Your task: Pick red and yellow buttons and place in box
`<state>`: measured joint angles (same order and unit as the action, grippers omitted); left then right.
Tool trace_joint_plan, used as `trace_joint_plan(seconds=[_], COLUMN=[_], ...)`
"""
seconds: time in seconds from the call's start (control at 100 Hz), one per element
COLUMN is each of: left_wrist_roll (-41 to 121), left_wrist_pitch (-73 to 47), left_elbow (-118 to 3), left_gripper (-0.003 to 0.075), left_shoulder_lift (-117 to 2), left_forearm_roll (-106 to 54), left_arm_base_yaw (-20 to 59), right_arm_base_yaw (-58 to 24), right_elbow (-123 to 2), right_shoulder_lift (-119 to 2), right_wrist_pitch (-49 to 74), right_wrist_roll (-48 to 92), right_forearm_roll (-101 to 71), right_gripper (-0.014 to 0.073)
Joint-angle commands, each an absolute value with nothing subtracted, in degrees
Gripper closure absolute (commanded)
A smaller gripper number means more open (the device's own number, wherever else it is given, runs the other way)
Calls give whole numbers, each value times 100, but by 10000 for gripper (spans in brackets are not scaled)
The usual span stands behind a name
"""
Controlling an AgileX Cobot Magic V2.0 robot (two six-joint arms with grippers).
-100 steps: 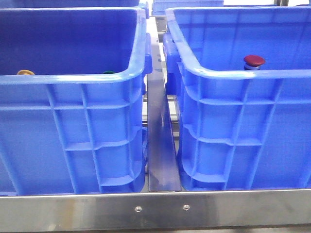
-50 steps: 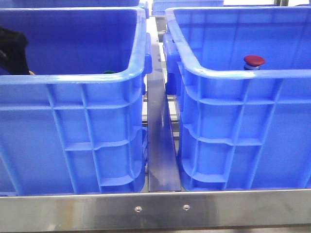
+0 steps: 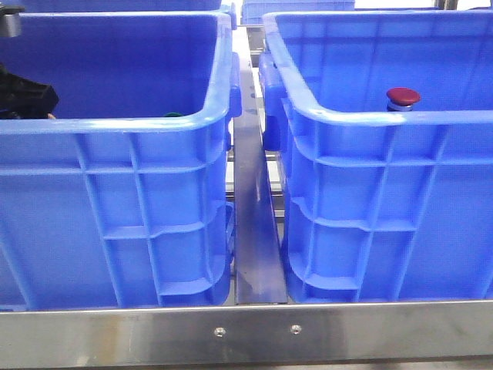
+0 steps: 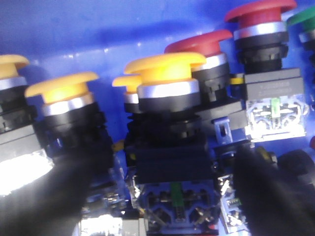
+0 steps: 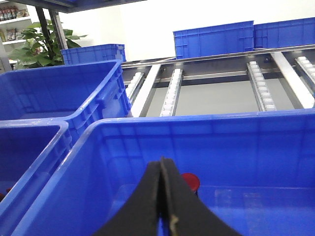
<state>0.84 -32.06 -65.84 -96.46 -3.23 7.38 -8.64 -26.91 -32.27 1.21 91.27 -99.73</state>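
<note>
In the front view, the left gripper (image 3: 23, 99) is being seen only as a dark shape low inside the left crate (image 3: 115, 127), at the frame's left edge; its fingers are being cut off by the crate's rim, so their opening cannot be told here. A red button (image 3: 403, 97) is being shown upright inside the right box (image 3: 385, 116), near its front wall. A green cap (image 3: 172, 116) is barely being shown above the left crate's rim.

In the left wrist view, two blurred dark fingers (image 4: 266, 196) are being held wide apart on either side of a yellow button (image 4: 165, 73), apparently not yet touching it. More yellow and red buttons are being crowded around it. Lettering on one block is too blurred to be read.

In the right wrist view, the right gripper (image 5: 165, 196) is being held over the right box with its fingers pressed together on nothing, the red button (image 5: 191, 182) partly hidden behind them.
</note>
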Motion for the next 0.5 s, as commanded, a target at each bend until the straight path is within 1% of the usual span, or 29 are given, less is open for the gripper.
trace_joint_plan(seconds=[0.0,0.01,0.06,0.08,0.13,0.16,0.49], left_wrist_roll=[99,99,99,99,99,99,99], left_wrist_pitch=[-2996,-2996,-2996,-2996,-2996,-2996,-3487], left_elbow=[-6751,-6751,-6751,-6751,-6751,-6751,-6679], left_gripper=[411,425,549,580,699,739,739], left_shoulder_lift=[-9432,-9432,-9396,-9369,-9305,-9247,-8275], left_forearm_roll=[-361,-377,-418,-447,-499,-511,-691], left_arm_base_yaw=[723,723,723,723,723,723,723], right_arm_base_yaw=[-831,-831,-831,-831,-831,-831,-831], right_elbow=[-2835,-2835,-2835,-2835,-2835,-2835,-2835], right_shoulder_lift=[-3216,-3216,-3216,-3216,-3216,-3216,-3216], right_wrist_pitch=[198,199,199,199,199,199,185], right_wrist_roll=[9196,9196,9196,9196,9196,9196,9196], right_forearm_roll=[-9969,-9969,-9969,-9969,-9969,-9969,-9969], right_gripper=[690,690,690,690,690,690,690])
